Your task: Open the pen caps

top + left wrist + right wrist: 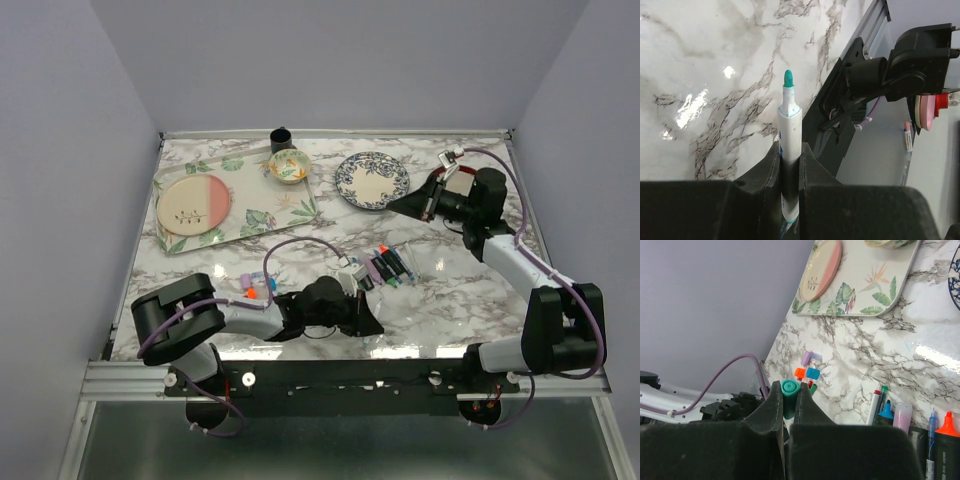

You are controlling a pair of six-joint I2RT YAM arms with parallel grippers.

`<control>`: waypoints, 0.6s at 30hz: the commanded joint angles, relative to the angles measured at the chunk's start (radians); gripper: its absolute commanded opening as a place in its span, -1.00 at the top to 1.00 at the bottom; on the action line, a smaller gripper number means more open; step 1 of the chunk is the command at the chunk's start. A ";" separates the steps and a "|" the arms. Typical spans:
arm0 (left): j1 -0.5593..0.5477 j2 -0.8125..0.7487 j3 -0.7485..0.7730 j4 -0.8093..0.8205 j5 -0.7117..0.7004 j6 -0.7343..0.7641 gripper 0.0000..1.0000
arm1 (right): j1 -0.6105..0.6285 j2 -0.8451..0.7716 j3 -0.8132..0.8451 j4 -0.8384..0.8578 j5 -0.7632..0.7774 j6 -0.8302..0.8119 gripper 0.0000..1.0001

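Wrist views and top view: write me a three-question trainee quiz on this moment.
1. True or false: the pen in the left gripper has its tip bare.
2. What does the right gripper hold? A) teal cap B) orange highlighter C) nothing
3. In the top view, on which side of the pen pile do the loose caps lie?
Key: 1 true; 2 A; 3 left.

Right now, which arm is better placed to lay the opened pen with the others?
Left: the left gripper clamps the teal pen beside the other pens; the right gripper holds only the cap.
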 commanded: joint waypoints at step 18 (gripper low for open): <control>0.008 -1.239 -0.159 -0.921 -0.754 0.065 1.00 | 0.389 0.294 0.260 -0.578 0.141 -0.621 0.78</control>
